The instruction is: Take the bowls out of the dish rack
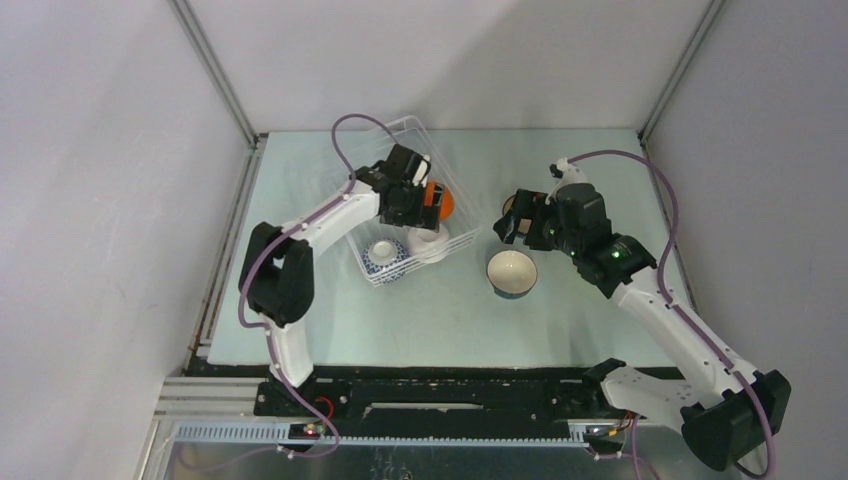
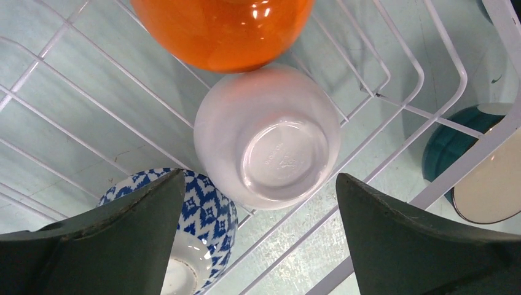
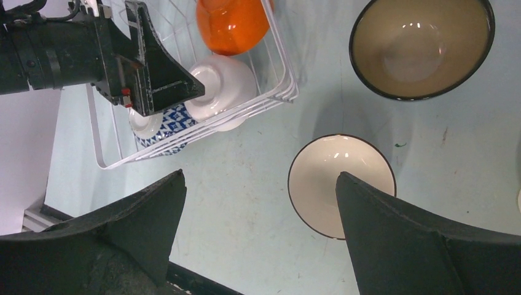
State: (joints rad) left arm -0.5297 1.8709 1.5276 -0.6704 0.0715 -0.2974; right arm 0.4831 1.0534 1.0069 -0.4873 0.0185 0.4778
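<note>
Orange bowl (image 2: 224, 31), upside-down white bowl (image 2: 267, 138) and blue-patterned bowl (image 2: 206, 206) crowd the dish rack (image 2: 472, 158) beneath wide-open, empty left jaws. Right wrist view adds two cream-lined bowls (image 3: 325, 166) (image 3: 424, 46) on the bench (image 3: 246, 233) beside the rack; right jaws gape empty.

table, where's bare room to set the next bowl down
Widest bare patch: the near strip of pale green table, in front of the white wire dish rack and the cream-lined teal bowl. Crowded: inside the rack, and between the cream-lined bowl and the dark-rimmed tan-lined bowl.
</note>
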